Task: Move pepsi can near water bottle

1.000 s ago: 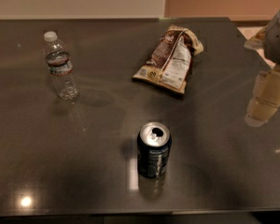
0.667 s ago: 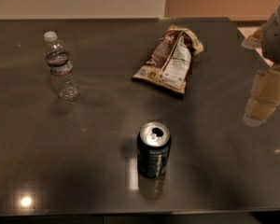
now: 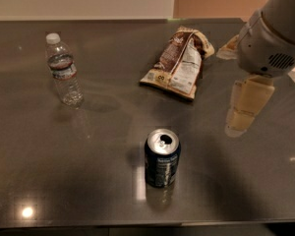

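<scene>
The pepsi can (image 3: 162, 157) stands upright on the dark table at centre front, navy blue with an opened silver top. The water bottle (image 3: 64, 70) stands upright at the far left, clear with a white cap and a thin label band. My gripper (image 3: 243, 109) hangs at the right side of the view, above the table, to the right of the can and a little farther back. It holds nothing that I can see and touches neither object.
A brown-and-white snack bag (image 3: 179, 63) lies flat behind the can, between it and the table's far edge (image 3: 137, 19). The white arm housing (image 3: 268, 45) fills the upper right corner. The table's front edge (image 3: 137, 225) runs just below the can.
The arm and gripper have moved left, further into view and closer to the can. The can, bottle and bag have not moved.
</scene>
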`<state>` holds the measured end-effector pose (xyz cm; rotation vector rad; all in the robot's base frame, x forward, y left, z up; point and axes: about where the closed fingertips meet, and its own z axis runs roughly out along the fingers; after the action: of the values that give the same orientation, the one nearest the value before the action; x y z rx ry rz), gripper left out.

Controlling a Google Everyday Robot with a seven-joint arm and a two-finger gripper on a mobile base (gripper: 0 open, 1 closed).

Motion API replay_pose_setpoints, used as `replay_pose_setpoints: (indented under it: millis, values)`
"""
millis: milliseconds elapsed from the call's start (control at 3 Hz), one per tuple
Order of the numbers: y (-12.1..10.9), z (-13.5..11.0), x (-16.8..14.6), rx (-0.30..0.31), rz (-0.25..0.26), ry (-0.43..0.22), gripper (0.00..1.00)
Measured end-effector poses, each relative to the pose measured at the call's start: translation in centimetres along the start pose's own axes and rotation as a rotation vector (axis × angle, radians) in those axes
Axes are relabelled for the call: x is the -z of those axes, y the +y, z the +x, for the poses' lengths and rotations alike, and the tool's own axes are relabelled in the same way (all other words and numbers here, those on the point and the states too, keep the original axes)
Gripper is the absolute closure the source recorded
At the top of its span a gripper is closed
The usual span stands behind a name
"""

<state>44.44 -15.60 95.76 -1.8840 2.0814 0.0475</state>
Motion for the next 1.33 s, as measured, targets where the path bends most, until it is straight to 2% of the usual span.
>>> replay_pose_setpoints:
  millis: [667, 1000, 1333]
  values:
    - [2.9, -2.5, -3.3, 0.108, -0.121, -0.101, 0.0]
    - [3.9, -3.0, -3.9, 0.136, -0.152, -0.127, 0.0]
    - [6.4, -4.5, -4.8, 0.189, -0.198, -0.183, 0.0]
